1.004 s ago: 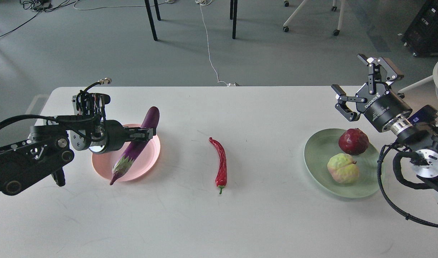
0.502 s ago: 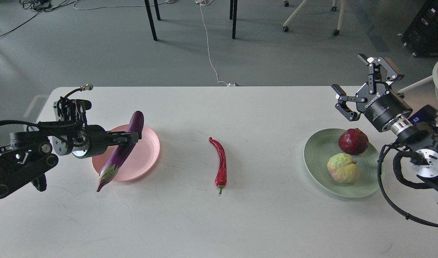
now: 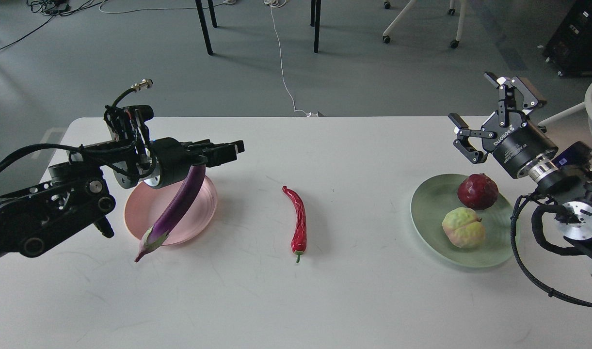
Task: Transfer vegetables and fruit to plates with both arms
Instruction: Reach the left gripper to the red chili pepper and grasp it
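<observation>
The purple eggplant [image 3: 177,206] lies slanted across the pale pink plate [image 3: 199,213], its stem end over the plate's front edge on the table. My left gripper [image 3: 228,150] hovers above the eggplant's far end, fingers pointing right, and looks open and empty. The red chili pepper [image 3: 299,224] lies on the table at the centre. The dark red fruit [image 3: 477,191] and the yellow-green fruit [image 3: 463,228] sit on the mint green plate [image 3: 429,213]. My right gripper [image 3: 472,104] is open and empty, raised behind that plate.
The white table [image 3: 296,300] carries both plates and the chili. My right arm's cable [image 3: 523,261] loops over the table's right side. Chair and table legs [image 3: 316,29] stand on the floor beyond the far edge.
My left gripper dragged the eggplant left, then let go, rose and moved right past its far end. The eggplant now rests across the pink plate. The right arm has not moved.
</observation>
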Controlling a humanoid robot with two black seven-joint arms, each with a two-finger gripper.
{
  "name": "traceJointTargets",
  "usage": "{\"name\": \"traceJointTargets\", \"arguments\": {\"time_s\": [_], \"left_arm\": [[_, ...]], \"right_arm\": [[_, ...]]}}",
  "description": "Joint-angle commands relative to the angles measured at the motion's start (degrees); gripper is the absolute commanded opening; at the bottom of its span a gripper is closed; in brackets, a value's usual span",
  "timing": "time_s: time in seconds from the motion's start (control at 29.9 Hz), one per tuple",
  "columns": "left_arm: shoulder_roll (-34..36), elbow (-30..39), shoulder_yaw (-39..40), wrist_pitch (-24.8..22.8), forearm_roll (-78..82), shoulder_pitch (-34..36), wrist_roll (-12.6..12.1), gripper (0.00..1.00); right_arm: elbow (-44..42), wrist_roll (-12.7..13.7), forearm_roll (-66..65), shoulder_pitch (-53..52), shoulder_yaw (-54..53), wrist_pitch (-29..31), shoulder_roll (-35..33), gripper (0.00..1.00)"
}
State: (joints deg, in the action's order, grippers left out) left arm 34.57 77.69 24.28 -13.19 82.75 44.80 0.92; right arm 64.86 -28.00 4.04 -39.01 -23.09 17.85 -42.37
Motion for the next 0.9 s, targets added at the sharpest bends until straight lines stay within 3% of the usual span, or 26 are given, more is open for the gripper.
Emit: {"name": "traceJointTargets", "arguments": {"time_s": [0.0,0.1,0.27,0.44,0.74,0.87], "left_arm": [[-6.6,1.5,-0.46,-0.17,1.09,-0.06,-4.95,0.98],[-13.36,0.1,-2.65,0.18,5.91,-0.42,-7.86,0.98],[-22.61,-4.82,-6.17,0.09,11.46,-0.51,-9.53,0.98],[-24.11,-8.25,-6.17,-0.35,11.55,-0.16,-12.78,0.98],[-23.76,-8.78,-6.7,-3.69,11.64,-0.77,-18.85,0.98],[-23.67,-8.78,-9.25,-3.69,11.55,-0.16,-19.47,0.98]], "right_arm": [[-0.18,0.0,0.35,0.07,-0.29,0.0,0.01,0.97],[-0.7,0.0,1.05,0.16,-1.08,0.0,0.01,0.97],[-2.02,0.0,6.14,0.86,-2.22,1.39,-1.4,0.98],[-6.06,0.0,11.69,3.41,-4.07,10.15,-1.49,0.98],[-6.86,0.0,11.69,4.82,-4.15,10.15,-1.4,0.98],[-6.86,0.0,11.69,4.9,-4.51,10.15,-1.31,0.98]]}}
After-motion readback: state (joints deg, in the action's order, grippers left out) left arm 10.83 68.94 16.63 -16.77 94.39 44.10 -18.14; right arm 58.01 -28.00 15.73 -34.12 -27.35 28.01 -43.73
